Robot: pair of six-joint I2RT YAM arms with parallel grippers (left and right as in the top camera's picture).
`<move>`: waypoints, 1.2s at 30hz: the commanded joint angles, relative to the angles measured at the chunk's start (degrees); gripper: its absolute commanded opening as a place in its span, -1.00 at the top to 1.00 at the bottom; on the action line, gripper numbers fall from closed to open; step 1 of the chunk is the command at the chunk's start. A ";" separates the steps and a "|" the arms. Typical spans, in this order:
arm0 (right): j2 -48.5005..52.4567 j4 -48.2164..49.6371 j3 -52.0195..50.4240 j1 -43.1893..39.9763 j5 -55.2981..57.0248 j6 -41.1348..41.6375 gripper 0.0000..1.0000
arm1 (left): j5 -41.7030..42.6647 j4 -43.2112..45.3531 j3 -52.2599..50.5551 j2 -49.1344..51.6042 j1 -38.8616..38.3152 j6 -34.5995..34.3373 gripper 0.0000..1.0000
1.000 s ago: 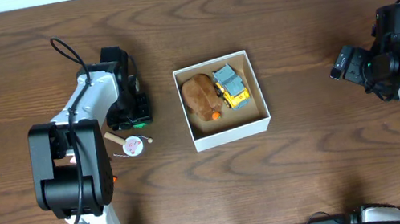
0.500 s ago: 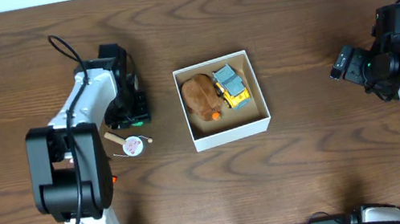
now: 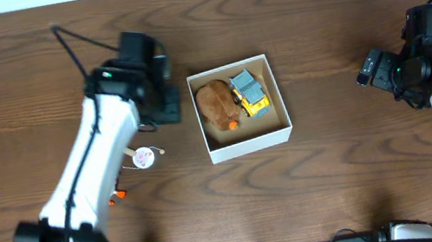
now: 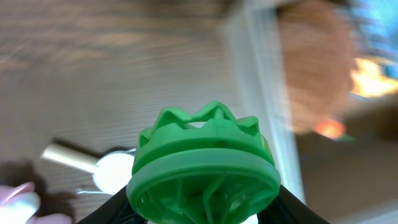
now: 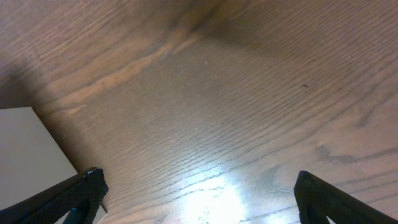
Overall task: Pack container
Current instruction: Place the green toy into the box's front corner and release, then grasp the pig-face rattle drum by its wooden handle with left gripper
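Observation:
The container [image 3: 251, 142] is a small white box with a brown inside at the table's middle. A brown plush [image 3: 215, 104] and a yellow and blue toy truck [image 3: 249, 92] lie in it. My left gripper [image 3: 164, 106] hangs just left of the box's left wall. It is shut on a green ribbed plastic toy [image 4: 205, 163], which fills the left wrist view. In that blurred view the box wall [image 4: 261, 81] and the plush [image 4: 317, 68] show beyond the toy. My right gripper [image 3: 370, 68] is open and empty over bare wood at the far right; the right wrist view shows it spread [image 5: 199, 199].
A small white round piece on a stick [image 3: 143, 157] lies on the table left of the box; it also shows in the left wrist view [image 4: 112, 171]. A tiny orange bit [image 3: 121, 192] lies further front left. A white box corner [image 5: 25, 146] shows at left in the right wrist view.
My left arm has swung right and lifted from beside the white piece toward the box's left wall, carrying the green toy. The right arm has not moved.

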 commanded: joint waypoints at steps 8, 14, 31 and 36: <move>0.07 0.17 -0.44 0.13 -0.17 -0.81 -0.98 | -5.01 3.10 1.14 0.04 -17.97 -0.24 -0.15; 0.07 -0.07 -0.44 0.13 -0.17 -1.27 -0.99 | -8.15 3.80 1.16 0.52 -19.30 0.07 -0.74; 0.07 0.22 -0.44 0.13 -0.15 -1.88 -0.99 | -16.39 -6.29 0.52 -8.96 4.90 -33.86 -0.96; 0.07 0.17 -0.44 0.13 -0.17 -1.88 -0.98 | -11.34 -3.54 -3.56 -6.73 12.28 -39.30 -0.96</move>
